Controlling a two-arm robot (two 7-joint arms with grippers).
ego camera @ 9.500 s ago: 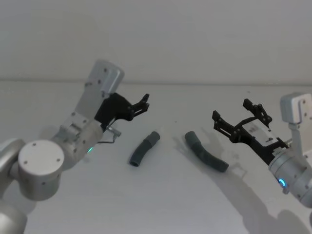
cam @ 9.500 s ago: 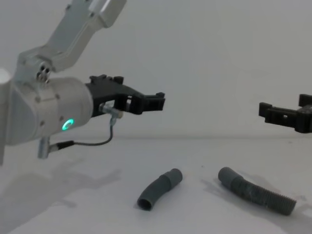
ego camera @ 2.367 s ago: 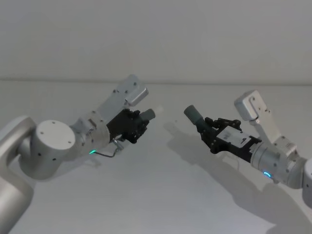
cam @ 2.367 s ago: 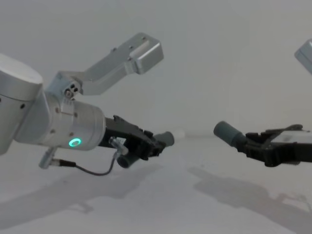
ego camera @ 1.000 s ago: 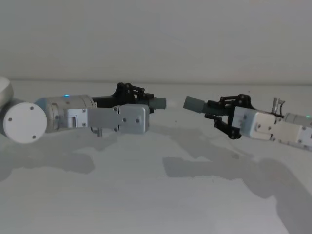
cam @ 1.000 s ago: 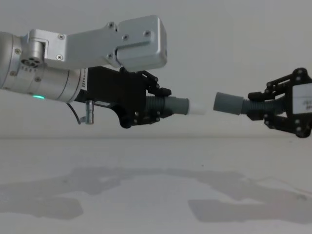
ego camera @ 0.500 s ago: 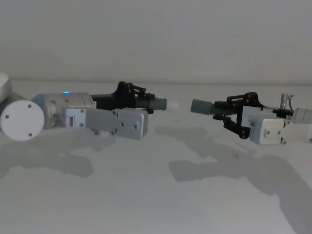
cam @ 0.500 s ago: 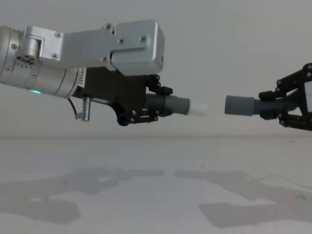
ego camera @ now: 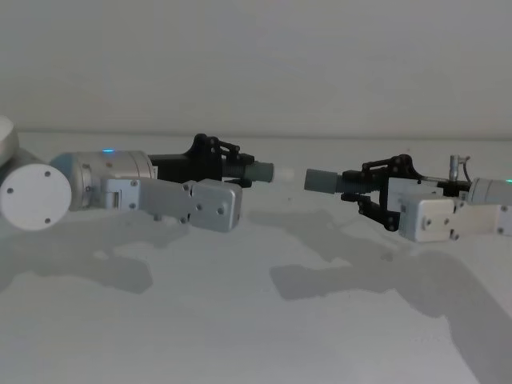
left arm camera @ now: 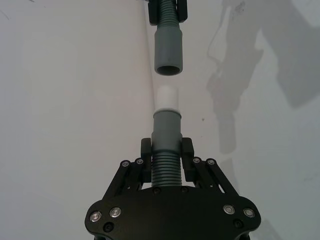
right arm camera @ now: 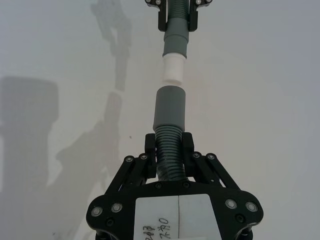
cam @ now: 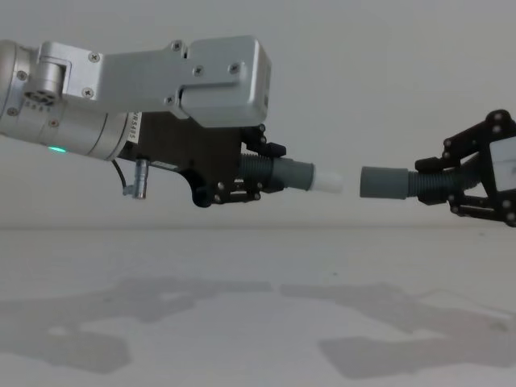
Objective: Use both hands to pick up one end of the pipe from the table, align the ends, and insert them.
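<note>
Two-handed, well above the plain matte white table (cam: 242, 322). On the left, clamped tight around its ribs in the black skeletal plastic left gripper (cam: 258, 175), a dark grey flexible hose piece (cam: 294, 175), smooth end finishing in a narrow white tip (cam: 326, 181) (pointing toward the other arm). On the right, gripped the same way by the matching black right gripper (cam: 439, 183), a second dark grey ribbed hose piece (cam: 427, 184), round grey cuff (cam: 385, 183) open-mouthed, facing the tip. Lined up end to end, near but apart, not yet inserted.
</note>
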